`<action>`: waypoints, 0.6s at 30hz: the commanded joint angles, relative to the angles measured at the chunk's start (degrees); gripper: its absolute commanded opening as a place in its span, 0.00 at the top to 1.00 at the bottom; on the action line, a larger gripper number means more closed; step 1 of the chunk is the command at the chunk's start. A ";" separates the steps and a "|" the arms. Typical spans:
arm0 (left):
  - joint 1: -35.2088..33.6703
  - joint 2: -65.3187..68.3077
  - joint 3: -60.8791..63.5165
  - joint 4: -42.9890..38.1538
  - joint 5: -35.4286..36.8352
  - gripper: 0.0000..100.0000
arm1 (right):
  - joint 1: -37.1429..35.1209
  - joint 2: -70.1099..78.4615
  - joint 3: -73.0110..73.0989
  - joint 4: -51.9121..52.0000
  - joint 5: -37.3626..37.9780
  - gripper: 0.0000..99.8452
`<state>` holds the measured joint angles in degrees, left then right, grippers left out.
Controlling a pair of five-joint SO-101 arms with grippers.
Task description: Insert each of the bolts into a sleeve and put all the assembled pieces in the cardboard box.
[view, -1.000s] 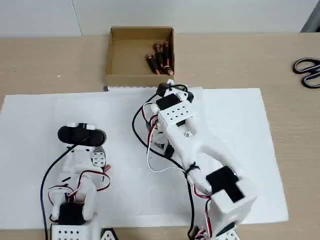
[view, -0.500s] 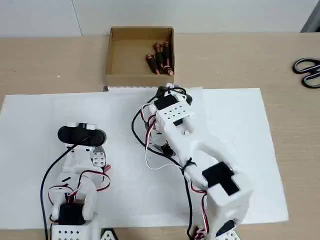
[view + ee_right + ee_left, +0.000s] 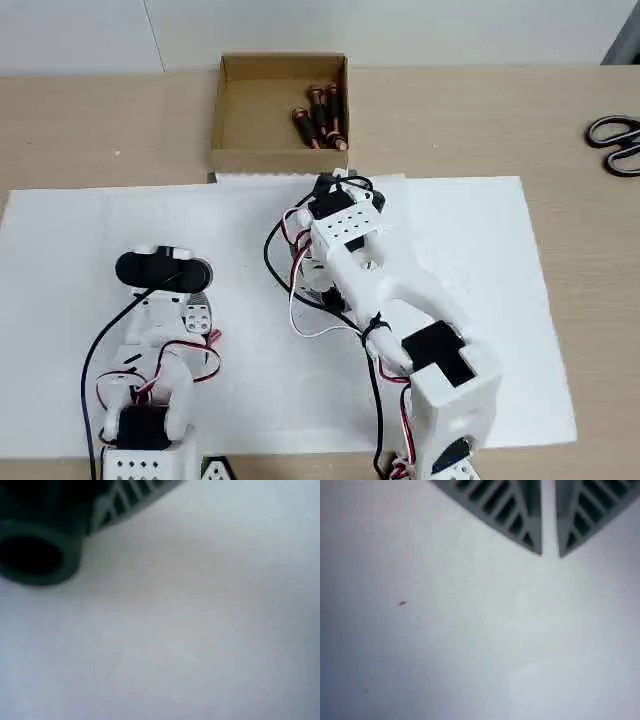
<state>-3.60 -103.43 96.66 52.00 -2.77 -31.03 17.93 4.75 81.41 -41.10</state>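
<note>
We start with the right claw [image 3: 337, 178]. It hangs over the white paper sheet [image 3: 100, 230], just beside the front wall of the cardboard box [image 3: 280, 158]. We cannot tell if it is apart or together, because the wrist covers it from above. Its own camera gives a blurred dark round tube [image 3: 35, 555] close to the lens, and we cannot say what this is.

During the last second this arm has pulled back. The claw has slid a little away from the box wall, and the elbow has moved a little to the left. We judge that it is leaving the box, not going to it.

The left claw [image 3: 550, 550] has not moved. Its ribbed fingers [image 3: 510, 510] are almost together with a thin slit between them, and they hold nothing above the paper.

The assembled pieces [image 3: 320, 115] lie in the right part of the box, side by side and touching. They lie the same as a second ago. All the bolts and sleeves that we can find are there, but we cannot tell if the task is near its end.

A pair of scissors [image 3: 615, 145] lies well apart at the far right.
</note>
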 commanded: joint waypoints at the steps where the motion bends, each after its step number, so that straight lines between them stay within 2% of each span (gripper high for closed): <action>1: -0.35 -0.62 -0.48 0.09 -0.26 0.99 | -0.31 -3.30 -3.69 3.12 0.53 1.00; 6: -0.35 -0.62 -0.48 0.09 -0.26 0.99 | -0.22 -11.56 -9.93 9.63 2.90 1.00; 11: -0.35 -0.62 -0.48 0.09 -0.44 0.99 | 0.40 -17.80 -10.11 13.41 4.75 1.00; 18: 1.67 -0.62 -1.36 0.26 -0.18 0.99 | 6.64 -22.73 -10.11 17.01 5.01 1.00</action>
<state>-3.16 -103.43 96.66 52.00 -2.51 -27.25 -0.18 -2.64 96.97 -36.79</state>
